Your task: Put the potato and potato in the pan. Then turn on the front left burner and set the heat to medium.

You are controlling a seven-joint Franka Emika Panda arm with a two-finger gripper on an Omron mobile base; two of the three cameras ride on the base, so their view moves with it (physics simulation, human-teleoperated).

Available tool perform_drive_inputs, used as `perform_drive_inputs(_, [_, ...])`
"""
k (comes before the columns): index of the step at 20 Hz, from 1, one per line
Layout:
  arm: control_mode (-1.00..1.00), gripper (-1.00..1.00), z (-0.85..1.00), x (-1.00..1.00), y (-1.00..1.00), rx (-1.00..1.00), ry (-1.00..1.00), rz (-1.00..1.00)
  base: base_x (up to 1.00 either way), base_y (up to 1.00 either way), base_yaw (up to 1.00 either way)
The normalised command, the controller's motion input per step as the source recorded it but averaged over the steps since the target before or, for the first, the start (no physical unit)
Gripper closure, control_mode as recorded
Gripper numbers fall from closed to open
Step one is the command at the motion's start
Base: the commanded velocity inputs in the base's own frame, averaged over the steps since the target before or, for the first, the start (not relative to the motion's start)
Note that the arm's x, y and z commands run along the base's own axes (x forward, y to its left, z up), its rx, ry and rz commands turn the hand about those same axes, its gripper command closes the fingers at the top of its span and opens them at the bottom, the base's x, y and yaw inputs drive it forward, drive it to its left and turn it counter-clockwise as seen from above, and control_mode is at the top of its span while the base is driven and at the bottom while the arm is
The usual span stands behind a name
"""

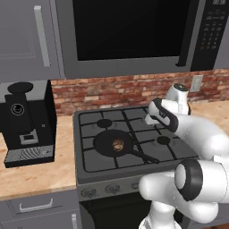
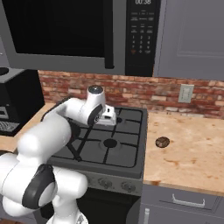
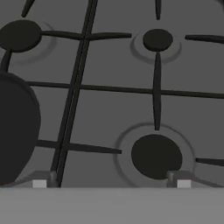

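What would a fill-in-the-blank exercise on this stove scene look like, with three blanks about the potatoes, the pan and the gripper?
1. One potato lies inside the ____.
2. The other potato lies on the wooden ____ to the right of the stove.
3. The gripper hangs over the burners with its jaws ____.

Missing words: pan; counter; open

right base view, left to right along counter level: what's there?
coffee machine → robot arm → stove → potato on the counter → wall outlet above it.
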Motion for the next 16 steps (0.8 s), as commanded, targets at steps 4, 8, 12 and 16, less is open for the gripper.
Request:
perform_drive_inputs(4, [-1.00, -1.00, 0.00, 0.00, -0.74, 0.00, 0.00, 0.00, 0.00, 0.00, 0.00])
perform_drive_inputs(8, [-1.00, -1.00, 0.00, 0.00, -0.65, 0.00, 0.00, 0.00, 0.00, 0.00, 0.00])
perform_drive_inputs(12, [-1.00, -1.00, 0.00, -0.03, -0.42, 0.00, -0.02, 0.00, 0.00, 0.00, 0.00])
perform_drive_inputs(16, [-1.00, -1.00, 0.00, -0.01, -0.23, 0.00, -0.03, 0.00, 0.00, 0.00, 0.00])
